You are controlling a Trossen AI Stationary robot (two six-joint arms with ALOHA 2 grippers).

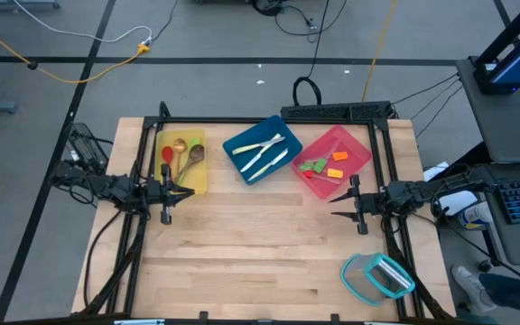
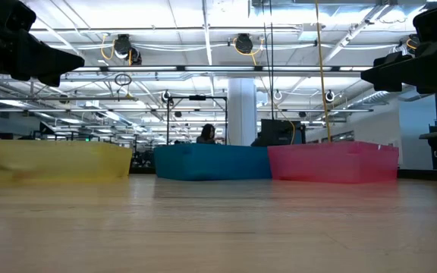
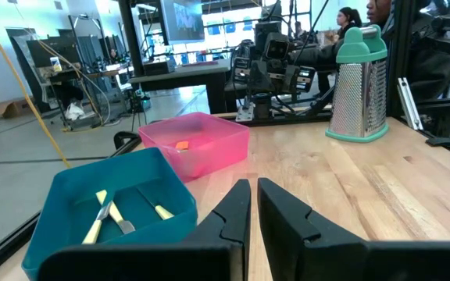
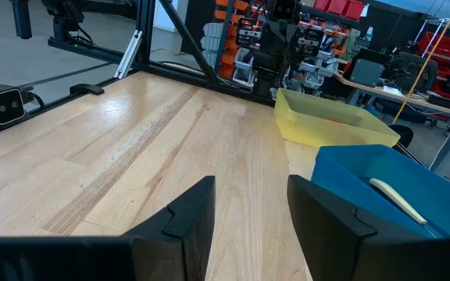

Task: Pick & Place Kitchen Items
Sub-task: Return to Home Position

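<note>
Wood table [image 1: 260, 257], overhead: left gripper [image 1: 186, 192] sits mid-left, level, fingers nearly together, empty. Right gripper [image 1: 337, 214] mid-right, fingers apart, empty. Spoons [image 1: 183, 155] lie in yellow tray [image 1: 200, 183] just above left gripper; knives [image 1: 264, 152] in blue tray [image 1: 231, 147] upper centre; small coloured pieces [image 1: 323, 165] in pink tray [image 1: 361, 144] above right gripper.

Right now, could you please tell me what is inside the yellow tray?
The yellow tray holds a red spoon, a gold spoon, a green utensil and a brown spoon. The brown spoon partly covers the green utensil, and the low view shows only the tray's wall.
</note>
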